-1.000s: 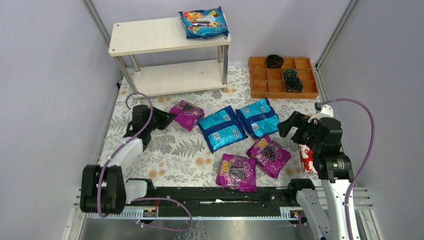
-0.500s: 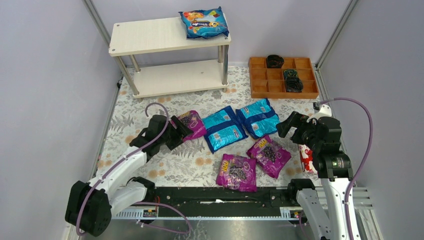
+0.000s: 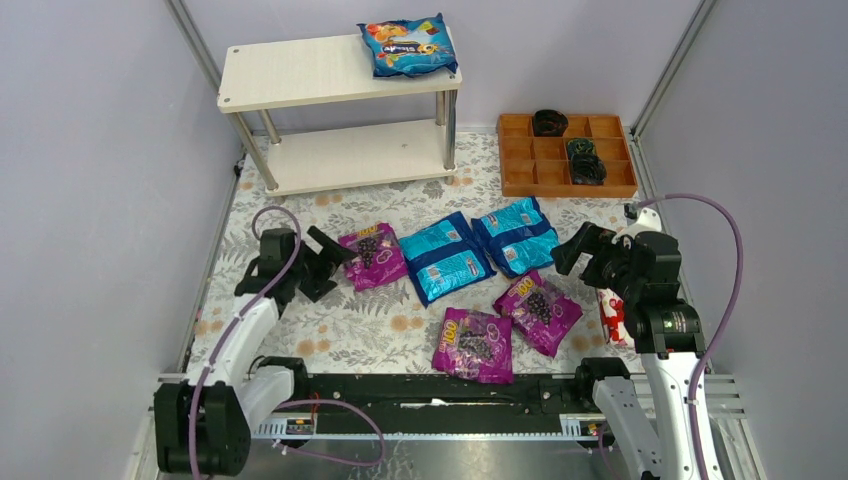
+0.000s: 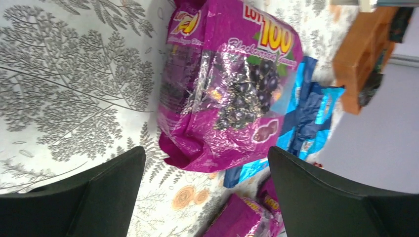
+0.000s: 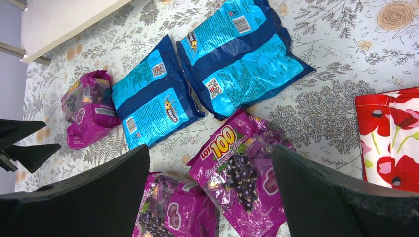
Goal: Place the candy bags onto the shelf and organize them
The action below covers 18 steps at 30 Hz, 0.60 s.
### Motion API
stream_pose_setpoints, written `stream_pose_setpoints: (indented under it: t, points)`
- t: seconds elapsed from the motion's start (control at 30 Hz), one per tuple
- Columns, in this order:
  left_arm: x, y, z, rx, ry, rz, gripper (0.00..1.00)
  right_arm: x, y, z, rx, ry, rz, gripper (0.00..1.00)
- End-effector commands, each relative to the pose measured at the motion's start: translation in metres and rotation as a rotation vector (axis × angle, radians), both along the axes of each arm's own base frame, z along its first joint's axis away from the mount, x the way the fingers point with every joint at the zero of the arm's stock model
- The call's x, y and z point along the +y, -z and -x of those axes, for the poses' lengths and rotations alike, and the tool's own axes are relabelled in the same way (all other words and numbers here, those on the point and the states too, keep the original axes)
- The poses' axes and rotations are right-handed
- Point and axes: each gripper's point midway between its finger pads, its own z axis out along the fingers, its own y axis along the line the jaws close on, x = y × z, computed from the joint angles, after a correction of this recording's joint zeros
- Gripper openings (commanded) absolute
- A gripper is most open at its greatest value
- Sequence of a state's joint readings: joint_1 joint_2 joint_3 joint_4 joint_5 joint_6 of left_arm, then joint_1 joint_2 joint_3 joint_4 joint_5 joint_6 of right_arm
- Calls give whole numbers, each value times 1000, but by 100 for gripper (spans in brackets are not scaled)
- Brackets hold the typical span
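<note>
Top external, shelf: I see the shelf [image 3: 300, 75] carrying one blue bag [image 3: 408, 46] on the right end of its top board; five more bags lie well in front of it.
Top external, left gripper: the left gripper [image 3: 330, 265] is spread wide and holds nothing, just beside the purple bag [image 3: 372, 256] nearest the shelf.
Top external, risk: that bag lies against the nearer of two blue bags [image 3: 445, 258]; a dragged lift may pull it along.
Left wrist, risk: my fingers [image 4: 94, 187] straddle only the bag's near end; I judge the glossy film may slip or crumple out.
Right wrist, right gripper: the right gripper [image 5: 210, 150] gapes empty over two purple bags [image 5: 237, 173], farther from the shelf.
Right wrist, risk: the flowered packet [image 5: 390, 138] lies beside them; I may grab it wrongly.
</note>
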<state>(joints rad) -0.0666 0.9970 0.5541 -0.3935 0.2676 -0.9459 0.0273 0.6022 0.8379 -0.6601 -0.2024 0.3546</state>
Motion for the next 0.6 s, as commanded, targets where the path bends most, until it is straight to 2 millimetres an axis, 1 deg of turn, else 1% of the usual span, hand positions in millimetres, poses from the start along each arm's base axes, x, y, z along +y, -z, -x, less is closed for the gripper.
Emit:
stream_pose_setpoints:
  t: [0.0,0.07,0.13,0.23,0.33,0.43,0.5,0.57]
  points:
    - [-21,-12,-3,-112,6,202,99,3,-6,-6,-30,-26,6,100]
    - [-30,-3,0,-112,-2,292,99,5,-4,-6,-22,-32,2,100]
    - [-32,-2,-3,-138,-26,344,99,5,-4,-7,-20,-32,0,100]
    - [-30,-2,-4,-175,-31,335,99,5,-4,-7,-19,-31,-2,100]
    - [-27,12,-5,-153,-18,289,99,5,-4,-7,-20,-31,-1,100]
    - [-31,27,-5,-131,-7,308,99,4,-4,-7,-22,-26,-1,100]
    - [-35,28,-10,-146,-8,342,98,4,-4,-7,-19,-26,-1,100]
    - [-40,31,-12,-141,3,358,95,4,-4,-7,-20,-22,-1,100]
